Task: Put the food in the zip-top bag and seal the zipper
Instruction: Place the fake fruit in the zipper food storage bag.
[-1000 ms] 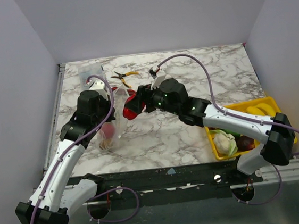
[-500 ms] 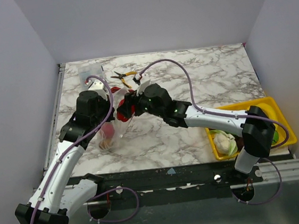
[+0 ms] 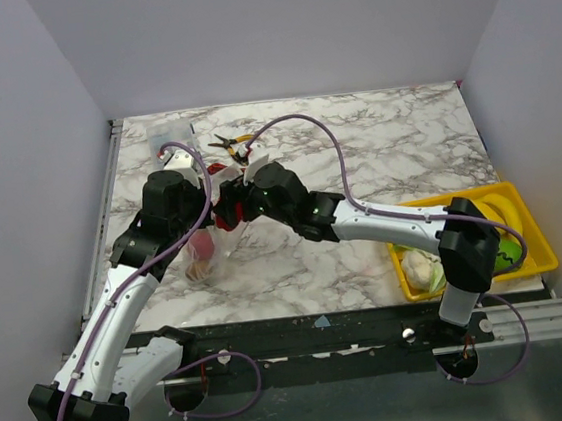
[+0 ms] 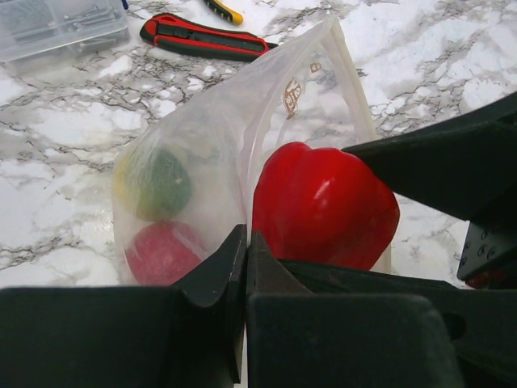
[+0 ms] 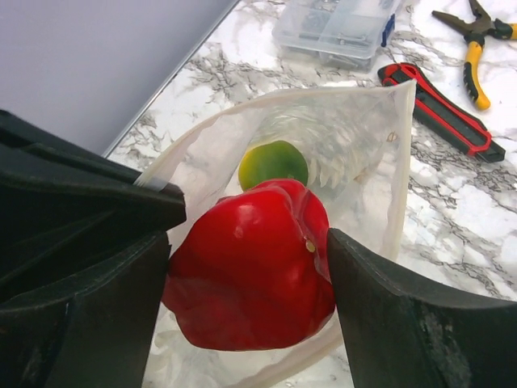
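Moved: the right arm has swung left since the earlier view, its elbow pulling in from the yellow tray, and it has carried the red pepper a little further into the bag's mouth.
Unmoved: the left arm and the bag sit where they were.
Left hand: fingers pressed narrow together, pinching the bag's edge film and holding it up off the bench.
Zip-top bag: on the left half of the bench, under the left hand, mouth gaping towards the right arm.
Zipper: unsealed; the rim curves open around the pepper.
Inside the bag: a green-yellow piece and a red-pink piece, both against the far wall.
Pepper's place: at the mouth, apparently partly past the rim; how deep it sits is hard to tell from either wrist view.
Right hand: spread wide, one finger on each flank of the pepper, starting to let it go.
In the way: the pepper and the right hand's fingers fill most of the opening, close against the left hand.
Behind the bag: a clear compartment box, then a red-and-black knife, then yellow-handled pliers, all clear of the bag.
Far right: the tray at the bench's near corner holds a pale leafy piece, partly covered by the right arm.
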Motion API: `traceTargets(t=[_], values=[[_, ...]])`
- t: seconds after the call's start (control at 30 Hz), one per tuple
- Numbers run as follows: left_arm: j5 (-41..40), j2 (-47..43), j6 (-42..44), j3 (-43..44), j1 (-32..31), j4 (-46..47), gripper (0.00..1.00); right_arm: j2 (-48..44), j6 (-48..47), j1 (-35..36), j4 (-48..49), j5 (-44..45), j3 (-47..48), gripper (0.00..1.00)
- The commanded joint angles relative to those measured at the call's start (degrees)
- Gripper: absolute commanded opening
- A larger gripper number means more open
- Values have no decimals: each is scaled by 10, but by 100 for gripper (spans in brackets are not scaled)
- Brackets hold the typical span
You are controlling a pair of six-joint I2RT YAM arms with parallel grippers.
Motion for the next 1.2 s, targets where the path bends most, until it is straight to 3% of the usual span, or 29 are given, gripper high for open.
traceTargets(t=[0.0,0.13,0.6,0.93,1.17], values=[[-8,-6,-1,-4,3,7,0,11,12,3,-44,34,36,84],[-8,-6,-1,-4,3,7,0,7,20,3,-62,55,50,91],[-1,-4,-1,-2,3,4,0,-81,32,3,-129,103,11,90],[0,0,0,-1,3,3,0,-267,25,2,-191,227,-112,89],[8,9,-1,1,3,3,0,-422,108,-4,-302,366,-227,93]])
